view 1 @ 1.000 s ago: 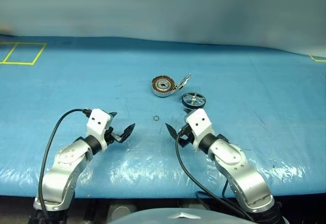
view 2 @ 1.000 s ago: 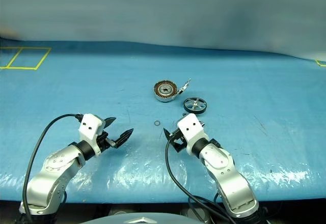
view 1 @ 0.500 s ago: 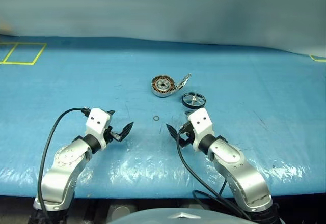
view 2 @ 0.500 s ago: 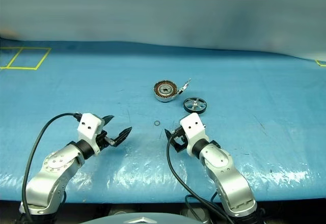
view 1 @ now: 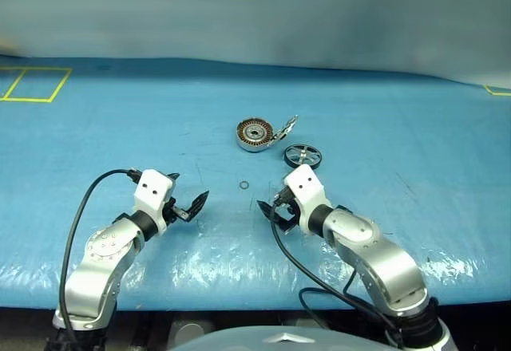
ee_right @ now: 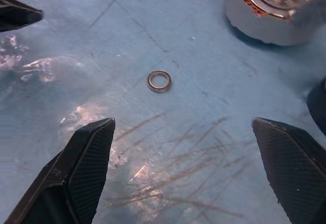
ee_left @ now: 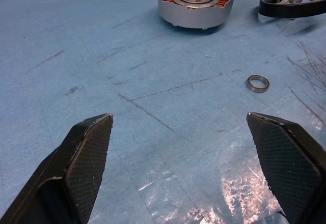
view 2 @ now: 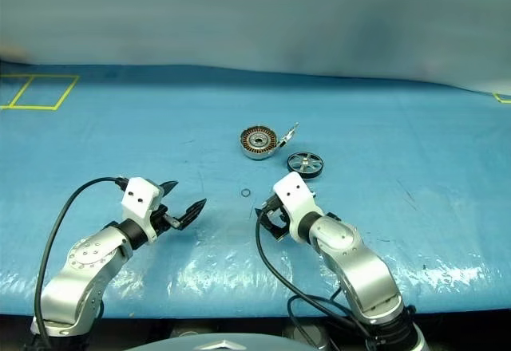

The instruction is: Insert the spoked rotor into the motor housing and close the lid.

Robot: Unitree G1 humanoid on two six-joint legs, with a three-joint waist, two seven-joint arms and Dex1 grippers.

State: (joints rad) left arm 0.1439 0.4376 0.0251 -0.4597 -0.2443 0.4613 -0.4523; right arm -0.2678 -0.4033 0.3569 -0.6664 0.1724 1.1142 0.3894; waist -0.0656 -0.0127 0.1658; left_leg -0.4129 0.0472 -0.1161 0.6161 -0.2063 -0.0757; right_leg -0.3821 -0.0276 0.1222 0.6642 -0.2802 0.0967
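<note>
Blue, scuffed and glossy plastic sheeting covers the broad surface (view 1: pixel 96 128). On it, the spoked rotor (view 1: pixel 303 155), a small flat wheel with a dark rim and shiny silver spokes, lies just ahead of the right claw (view 1: pixel 269 206) and slightly to its right, far closer to that arm than to the left claw (view 1: pixel 192 203). Both claws hang released with their black textured fingers spread wide, grasping nothing. Just beyond the rotor sits the motor housing (view 1: pixel 254 135), a shallow silver metal cup ringed with copper-orange windings, its round silver-grey lid (view 1: pixel 287 127) hinged upright at the side facing the rotor. A tiny thin metal ring (view 1: pixel 243 184) lies between the claws and the housing.
</note>
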